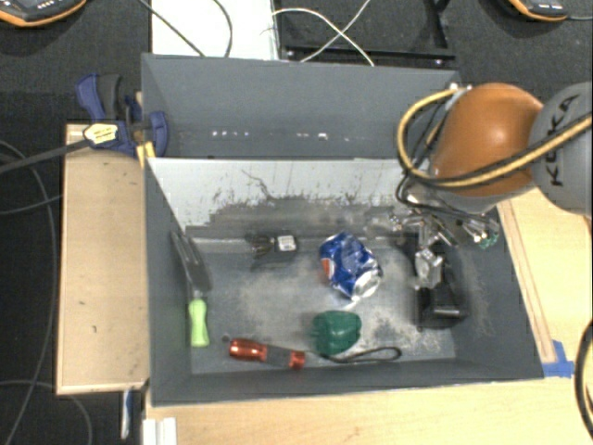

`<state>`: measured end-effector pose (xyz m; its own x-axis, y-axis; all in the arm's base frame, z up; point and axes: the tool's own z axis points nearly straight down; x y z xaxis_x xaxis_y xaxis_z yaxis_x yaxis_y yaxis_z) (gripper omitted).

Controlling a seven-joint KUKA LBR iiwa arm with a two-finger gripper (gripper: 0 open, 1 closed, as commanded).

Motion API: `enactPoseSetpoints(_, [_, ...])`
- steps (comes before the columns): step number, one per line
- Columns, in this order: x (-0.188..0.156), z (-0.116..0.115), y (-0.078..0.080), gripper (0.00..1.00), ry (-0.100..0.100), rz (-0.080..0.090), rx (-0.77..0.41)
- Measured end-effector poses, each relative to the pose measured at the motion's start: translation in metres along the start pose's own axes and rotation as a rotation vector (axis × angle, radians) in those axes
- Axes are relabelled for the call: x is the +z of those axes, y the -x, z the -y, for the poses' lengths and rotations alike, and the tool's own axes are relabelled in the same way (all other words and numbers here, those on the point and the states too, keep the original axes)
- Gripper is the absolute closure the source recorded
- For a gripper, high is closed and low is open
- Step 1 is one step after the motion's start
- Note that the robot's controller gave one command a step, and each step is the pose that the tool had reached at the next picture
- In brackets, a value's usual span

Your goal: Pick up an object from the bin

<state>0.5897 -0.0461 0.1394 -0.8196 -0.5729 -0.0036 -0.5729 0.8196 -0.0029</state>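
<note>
The arm (559, 146) comes in from 3 o'clock, its wrist under an orange cover (486, 137) ringed by yellow cable, and bends steeply down into the grey metal bin (278, 100). The tool (435, 295) hangs almost plumb, its dark lower end low over the floor at about 3 o'clock of the bin. Whether it is wide or narrow cannot be told, nor whether anything sits in it.

The nearest thing is a crushed blue can (350, 265), at the tool's 9 o'clock, near but apart from it. A green lump (335, 332) lies at the tool's 8 o'clock, just below the can, and a black cord loop (371, 353) trails from the lump along the front edge.

The right wall slopes up close beside the tool at its 3 o'clock, leaving little room there. Bare floor lies open to the left of the can. Along the front edge, at 7 o'clock, lies a red-handled screwdriver (264, 350). A green-handled implement (196, 318) rests against the left wall at 9 o'clock. A small black thing with a white tag (273, 246) lies at 11 o'clock.
</note>
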Motion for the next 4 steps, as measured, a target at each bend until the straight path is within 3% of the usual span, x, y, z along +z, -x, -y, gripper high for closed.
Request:
enactPoseSetpoints(1, [0.022, -0.059, 0.022, 0.00, 0.006, -0.006, 0.365])
enactPoseSetpoints(2, [0.049, -0.066, 0.043, 0.00, -0.009, 0.021, 0.064])
enactPoseSetpoints(3, [0.063, -0.060, 0.043, 1.00, 0.005, 0.005, 0.297])
enactPoseSetpoints(4, [0.063, -0.060, 0.043, 1.00, 0.004, 0.005, 0.297])
